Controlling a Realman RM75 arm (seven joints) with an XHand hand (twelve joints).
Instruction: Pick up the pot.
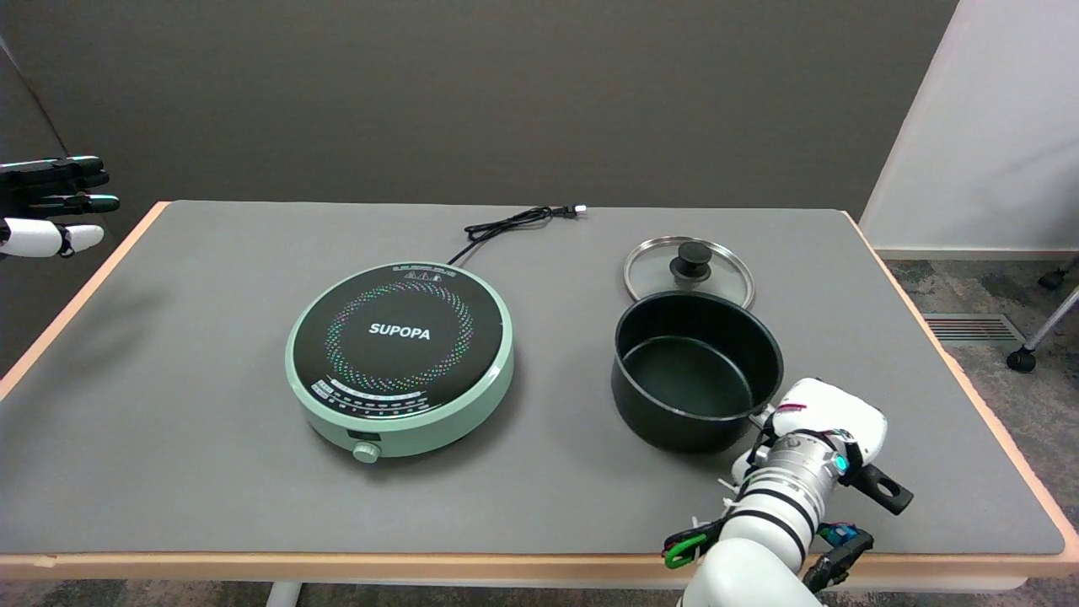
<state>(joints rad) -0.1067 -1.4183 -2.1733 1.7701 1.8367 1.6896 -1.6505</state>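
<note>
A big bench (211, 472) fills most of the view. Its top is grey, and a light wood edge runs round it. Behind it stands a dark grey wall (472, 93). A second dark panel (25, 110) meets that wall at the far left. On the right is a white wall (1003, 135) with a pale strip along its foot. The floor (1037, 413) on the right has a grey, patchy carpet. A vent (971, 328) with slats is set into the floor. Near it, a black wheel (1021, 360) sits under a slim metal leg. The light is soft and even.
</note>
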